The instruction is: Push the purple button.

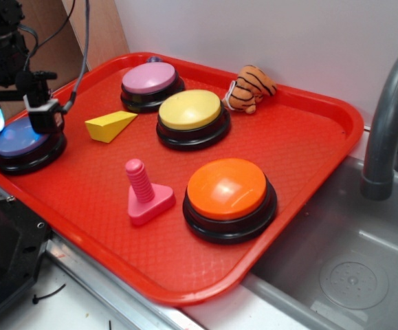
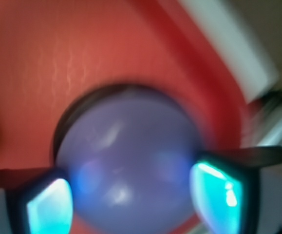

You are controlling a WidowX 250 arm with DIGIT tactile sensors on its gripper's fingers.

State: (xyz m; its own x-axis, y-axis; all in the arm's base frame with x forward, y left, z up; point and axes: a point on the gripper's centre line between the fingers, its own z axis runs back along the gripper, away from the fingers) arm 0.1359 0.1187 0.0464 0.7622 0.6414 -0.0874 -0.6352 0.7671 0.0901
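- Exterior view: red tray rests beside a grey sink with a grey faucet.
- Purple button sits at the tray's 9 o'clock edge, well apart from the other buttons. Domed top is bluish-purple, glossy, on a black round base. Same build as its neighbours.
- Gripper hangs directly over the purple button, its fingers spread apart, one at each side of the dome, grasping nothing. Whether the tips touch the dome cannot be told from this view.
- Wrist view: blurred. Purple button fills the middle of the frame, its black rim visible at 12 o'clock, red tray behind. Two fingers with cyan-lit pads flank the dome at 8 and 4 o'clock.
- Other items on the tray: pink button at 12 o'clock, yellow button near centre, orange button at 5 o'clock, yellow wedge, pink bolt, striped toy tiger at 1 o'clock.
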